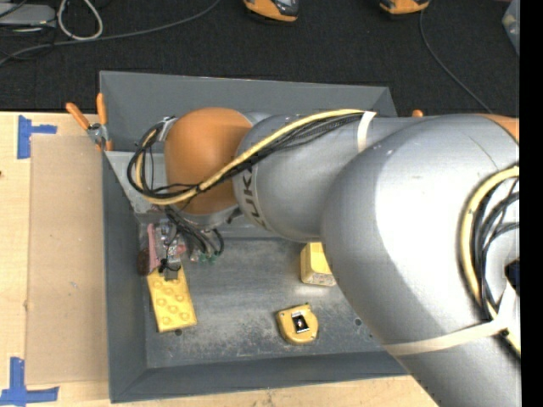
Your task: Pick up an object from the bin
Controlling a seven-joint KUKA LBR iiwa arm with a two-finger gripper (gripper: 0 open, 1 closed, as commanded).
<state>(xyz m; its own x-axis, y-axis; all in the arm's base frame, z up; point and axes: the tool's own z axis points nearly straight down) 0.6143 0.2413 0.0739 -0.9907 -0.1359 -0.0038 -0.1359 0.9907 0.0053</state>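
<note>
My gripper (172,259) reaches down under the orange wrist cover at the bin's left side. Its fingertips sit at the upper end of a flat yellow studded building plate (172,301) that lies on the floor near the left wall. A pinkish-red thing (153,242) stands against the left wall just beside the gripper. Whether the fingers grip the plate is hidden by the gripper's own body.
A yellow tape measure (297,324) lies near the front of the bin, right of the plate. A pale yellow block (316,264) sits at mid-floor, partly under the arm. The big grey arm covers the bin's right and back.
</note>
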